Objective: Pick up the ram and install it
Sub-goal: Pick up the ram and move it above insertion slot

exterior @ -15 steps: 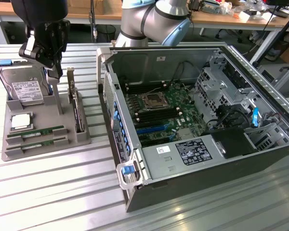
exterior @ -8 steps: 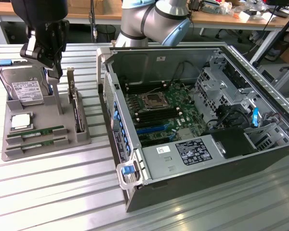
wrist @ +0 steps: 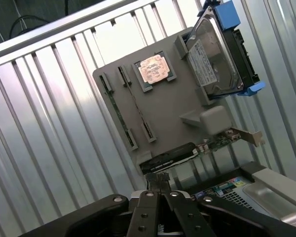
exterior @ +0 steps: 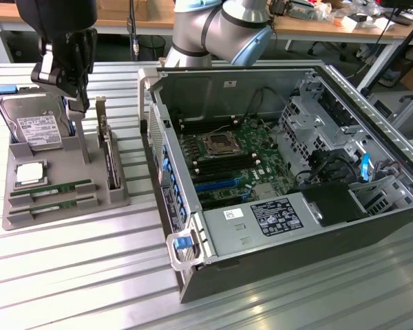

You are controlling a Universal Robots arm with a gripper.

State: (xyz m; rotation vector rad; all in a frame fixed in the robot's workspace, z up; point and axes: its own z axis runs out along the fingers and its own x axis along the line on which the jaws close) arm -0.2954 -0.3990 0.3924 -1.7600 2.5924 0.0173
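Two ram sticks (exterior: 51,187) (exterior: 53,201) lie side by side in slots at the front of a grey parts tray (exterior: 69,213) on the exterior view's left. The wrist view sees them edge-on as thin green lines (wrist: 119,117) (wrist: 137,106). My gripper (exterior: 78,103) hangs above the tray's back part, near the hard drive (exterior: 34,127) and higher than the sticks. In the wrist view my gripper (wrist: 161,183) has its two fingers pressed together with nothing between them. The open computer case (exterior: 275,234) shows its motherboard (exterior: 227,161) with dark memory slots.
The tray also holds a square silver processor (exterior: 29,173) (wrist: 153,68) and an upright green card with a metal bracket (exterior: 109,155) (wrist: 207,145). The hard drive (wrist: 219,54) stands in a blue frame. Everything rests on a ribbed metal table (exterior: 89,275).
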